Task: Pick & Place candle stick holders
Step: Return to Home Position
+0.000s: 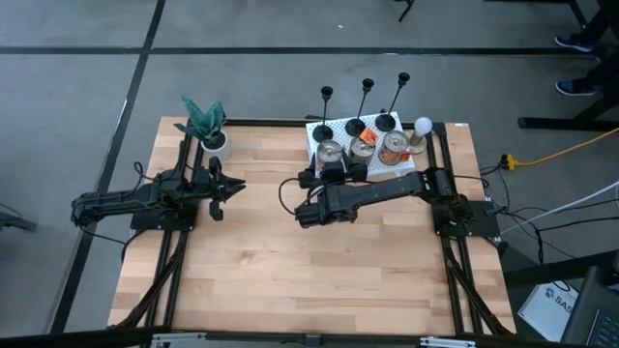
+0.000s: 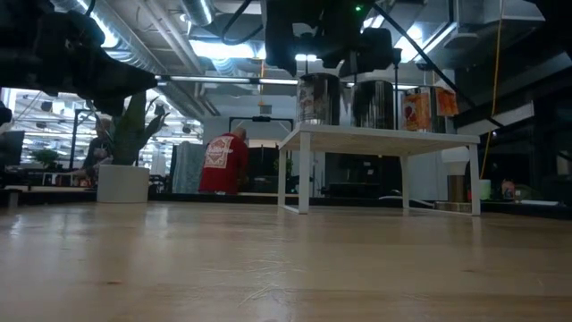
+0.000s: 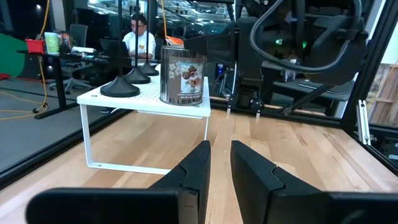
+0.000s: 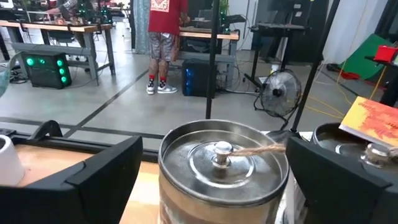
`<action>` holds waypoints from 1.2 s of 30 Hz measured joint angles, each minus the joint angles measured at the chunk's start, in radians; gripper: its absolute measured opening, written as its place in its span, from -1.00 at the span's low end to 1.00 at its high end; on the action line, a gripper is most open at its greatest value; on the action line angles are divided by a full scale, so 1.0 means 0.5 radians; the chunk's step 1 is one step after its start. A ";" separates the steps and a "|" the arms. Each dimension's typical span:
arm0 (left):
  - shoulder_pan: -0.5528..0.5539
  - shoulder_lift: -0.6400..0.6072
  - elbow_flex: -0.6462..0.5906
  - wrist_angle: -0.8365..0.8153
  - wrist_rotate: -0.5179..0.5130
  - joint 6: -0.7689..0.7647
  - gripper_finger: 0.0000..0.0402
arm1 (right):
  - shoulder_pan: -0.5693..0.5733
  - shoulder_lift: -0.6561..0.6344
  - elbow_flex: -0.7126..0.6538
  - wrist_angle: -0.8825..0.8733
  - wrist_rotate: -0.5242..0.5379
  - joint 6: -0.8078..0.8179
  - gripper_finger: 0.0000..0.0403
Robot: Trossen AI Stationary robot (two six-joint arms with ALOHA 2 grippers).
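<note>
Candle stick holders (image 1: 355, 127): three slim black ones stand upright in a row along the far edge of the white shelf (image 1: 314, 129), at the back right of the counter (image 1: 290, 280). None is held.
Shelf front: three candle tins (image 1: 362, 148) stand in a row just before the holders. A white globe (image 1: 423, 126) sits at the shelf's right end.
Right pincer (image 1: 332, 174): it is at the shelf's near left corner, facing the leftmost tin (image 4: 214, 162). Its fingers (image 4: 99, 177) are spread wide, one to each side of that tin, with a gap on both sides. It grips nothing.
Holders against the right pincer: they lie beyond it, behind the tin row. The leftmost holder is nearest, with the tin between it and the pincer. There is no contact.
Left pincer (image 3: 221, 165): it hangs over the left part of the counter, pointing toward the shelf. Its fingers are drawn nearly together with a thin slit between them, and it is empty.
Holders against the left pincer: they are well apart from it, across the counter. Their round bases (image 3: 120, 89) show on the shelf top beside a tin.
Potted plant (image 1: 205, 124): it stands at the back left corner, near the left arm.
</note>
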 joint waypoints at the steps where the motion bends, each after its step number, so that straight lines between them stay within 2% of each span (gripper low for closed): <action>1: 0.000 0.000 0.001 0.000 0.000 0.000 -0.71 | -0.001 0.000 0.005 -0.012 0.000 0.001 0.98; 17: 0.000 0.000 0.001 0.000 0.000 0.000 -0.71 | 0.048 -0.044 0.016 -0.100 0.231 -0.039 0.99; 25: 0.000 -0.001 0.000 -0.001 0.000 0.000 -0.71 | 0.136 -0.047 0.133 -0.174 0.245 -0.122 0.99; 36: 0.001 0.000 0.000 -0.001 0.000 0.000 -0.71 | 0.318 -0.047 0.360 -0.075 0.240 -0.483 0.99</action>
